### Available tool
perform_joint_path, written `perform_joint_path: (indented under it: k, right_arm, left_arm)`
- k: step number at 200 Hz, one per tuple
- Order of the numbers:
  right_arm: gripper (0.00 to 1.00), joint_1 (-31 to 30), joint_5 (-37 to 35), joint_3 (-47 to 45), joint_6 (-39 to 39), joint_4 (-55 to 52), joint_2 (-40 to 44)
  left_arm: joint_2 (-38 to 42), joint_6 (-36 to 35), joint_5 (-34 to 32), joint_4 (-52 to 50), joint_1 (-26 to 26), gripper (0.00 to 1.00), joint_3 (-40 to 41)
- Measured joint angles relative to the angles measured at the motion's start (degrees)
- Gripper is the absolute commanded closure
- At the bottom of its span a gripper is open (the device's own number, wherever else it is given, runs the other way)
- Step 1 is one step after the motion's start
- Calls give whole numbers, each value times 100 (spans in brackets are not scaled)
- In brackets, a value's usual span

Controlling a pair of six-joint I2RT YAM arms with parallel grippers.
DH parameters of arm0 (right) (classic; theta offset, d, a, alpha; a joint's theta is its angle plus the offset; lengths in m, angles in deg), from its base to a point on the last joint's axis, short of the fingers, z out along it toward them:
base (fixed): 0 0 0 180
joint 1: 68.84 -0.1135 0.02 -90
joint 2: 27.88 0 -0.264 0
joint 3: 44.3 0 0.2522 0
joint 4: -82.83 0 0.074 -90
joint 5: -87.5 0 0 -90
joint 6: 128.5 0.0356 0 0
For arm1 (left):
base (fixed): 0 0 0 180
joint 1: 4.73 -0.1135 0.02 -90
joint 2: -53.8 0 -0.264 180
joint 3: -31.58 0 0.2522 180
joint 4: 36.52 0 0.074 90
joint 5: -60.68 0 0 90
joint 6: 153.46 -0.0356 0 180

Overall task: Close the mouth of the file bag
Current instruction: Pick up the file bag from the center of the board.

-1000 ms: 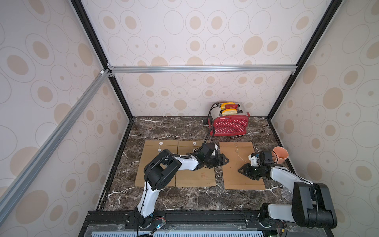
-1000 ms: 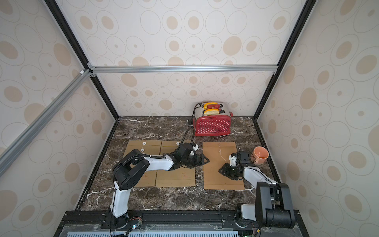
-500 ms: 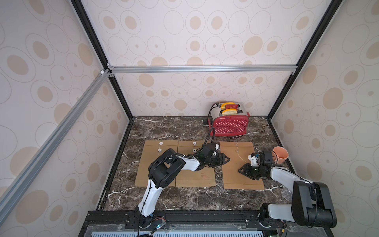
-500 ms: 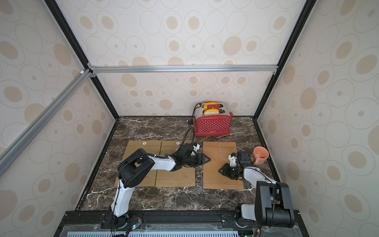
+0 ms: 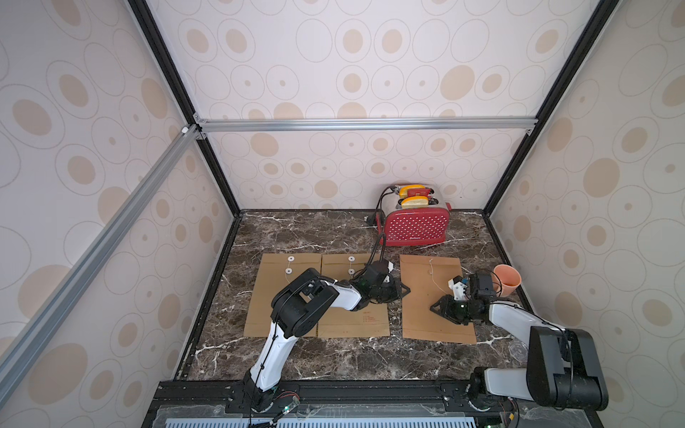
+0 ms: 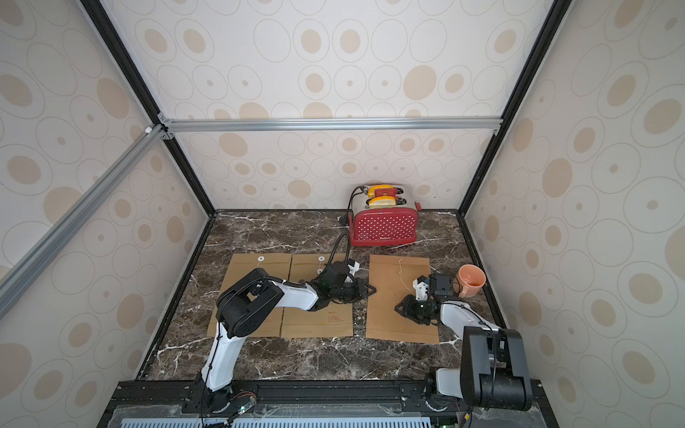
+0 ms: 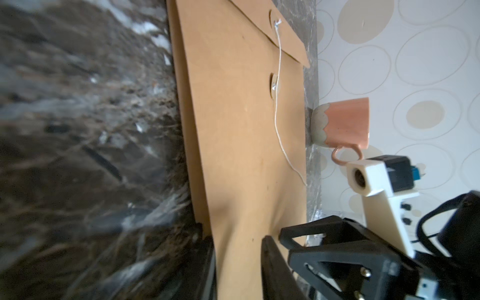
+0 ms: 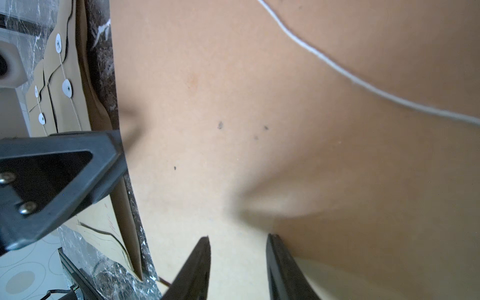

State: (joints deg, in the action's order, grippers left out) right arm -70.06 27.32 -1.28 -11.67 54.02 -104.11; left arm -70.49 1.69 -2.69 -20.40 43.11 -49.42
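**Kraft file bag** (image 5: 417, 292): lies flat on the marble table (image 5: 296, 233), the rightmost of three, near a pink mug (image 5: 507, 278) and in front of a red toaster (image 5: 415, 229).

**Mouth:** the flap (image 7: 272, 28) is folded over the body. The white string (image 7: 278, 104) trails loose from the flap past the lower disc (image 7: 274, 85) and is unwound, so the mouth is judged covered but not fastened.

**Step in hand,** by appearance: steadying the bag.

**Left gripper** (image 5: 402, 289): takes the bag's edge, on the side facing the other bags, between its fingers. The jaws are narrowed with a gap showing; whether they already bite the paper cannot be told.

**Right gripper** (image 8: 238, 236): jaws partly spread and empty, tips resting on the bag's face, which dimples there.

**Next move,** as judged: grip the bag with both grippers and lift it, the string still loose.
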Motion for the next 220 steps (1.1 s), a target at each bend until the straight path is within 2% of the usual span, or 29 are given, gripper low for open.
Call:
perform_joint_path:
  k: [9, 20, 34, 48, 86, 124, 174, 220]
  right_arm:
    - [61, 0, 0, -2, -9, 0, 0]
    - [61, 0, 0, -2, -13, 0, 0]
    - [61, 0, 4, -2, -13, 0, 2]
    - [61, 0, 9, -2, -13, 0, 2]
    - [61, 0, -4, -39, -15, -133, 151]
    - [59, 72, 2, 22, -39, -553, 975]
    - [57, 610, 138, 1300, -310, -1626, 1910]
    - [54, 678, 385, 2085, -201, -1818, 2487]
  left_arm:
    - [-31, 2, -11, 7, -4, 80, 0]
    - [-44, 4, -11, 13, -4, 90, 0]
    - [-57, 9, -13, 9, -7, 92, -2]
    - [-85, 17, 13, 28, -9, 100, -13]
    - [-85, -24, 131, 48, 20, 100, -33]
    - [96, -122, 225, 37, 68, 100, 7]
    - [1429, -529, 149, -127, 74, 100, 317]
    - [2702, -975, 37, -446, -7, 100, 619]
